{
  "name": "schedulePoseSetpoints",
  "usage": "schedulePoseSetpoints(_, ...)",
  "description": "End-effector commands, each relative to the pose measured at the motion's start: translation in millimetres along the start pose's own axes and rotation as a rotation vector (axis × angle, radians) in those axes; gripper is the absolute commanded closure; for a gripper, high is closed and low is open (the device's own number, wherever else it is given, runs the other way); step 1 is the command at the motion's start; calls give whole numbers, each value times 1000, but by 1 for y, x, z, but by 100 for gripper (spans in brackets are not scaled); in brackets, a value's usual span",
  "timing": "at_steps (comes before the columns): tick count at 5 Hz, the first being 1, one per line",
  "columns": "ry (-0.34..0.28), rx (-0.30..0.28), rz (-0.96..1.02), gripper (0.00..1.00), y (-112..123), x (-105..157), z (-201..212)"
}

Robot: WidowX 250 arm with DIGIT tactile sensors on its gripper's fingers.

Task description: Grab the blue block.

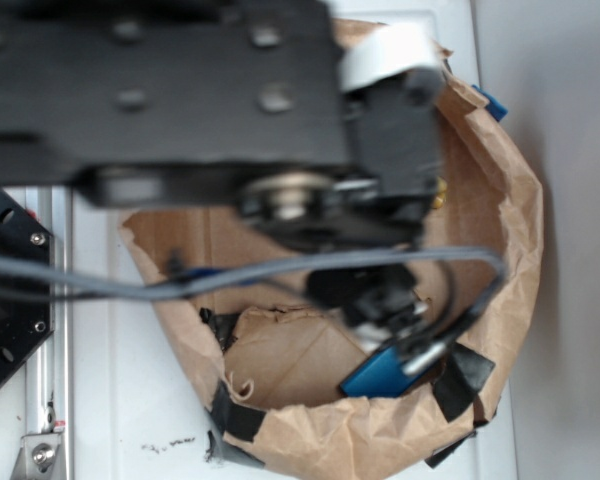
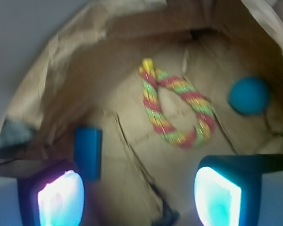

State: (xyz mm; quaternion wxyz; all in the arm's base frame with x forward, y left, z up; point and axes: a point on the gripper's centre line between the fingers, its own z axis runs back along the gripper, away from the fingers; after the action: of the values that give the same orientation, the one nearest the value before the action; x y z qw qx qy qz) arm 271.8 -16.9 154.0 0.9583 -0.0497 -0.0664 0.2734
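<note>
My gripper (image 2: 139,197) hangs with its 2 fingers (image 2: 61,195) spread well apart and nothing between them — the pads glow pale at the bottom of the wrist view. I take the rope ring (image 2: 177,108) as my landmark. The blue block (image 2: 88,151) lies nearer to me than the ring and off to its left, flat on the brown paper floor, just above my left finger and apart from it; it sits outside the gap between my fingers. The ring itself — red, yellow and green strands twisted into a loop — lies in the middle of the floor. To the right of the ring, close beside it, rests a teal ball (image 2: 249,95). Beyond the ring rises the crumpled wall of the paper bag (image 2: 108,33). In the exterior view, my arm (image 1: 160,90) reaches down into the bag, black tape (image 1: 458,382) patching its rim.
</note>
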Motion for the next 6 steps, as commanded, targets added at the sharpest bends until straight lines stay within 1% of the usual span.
schedulePoseSetpoints(1, -46, -7, -3, 0, -2, 30, 1)
schedulePoseSetpoints(4, -46, -7, -3, 0, -2, 30, 1)
schedulePoseSetpoints(5, -95, -3, -27, 0, 0, 22, -28)
schedulePoseSetpoints(6, -114, 32, -65, 0, -4, 13, -43)
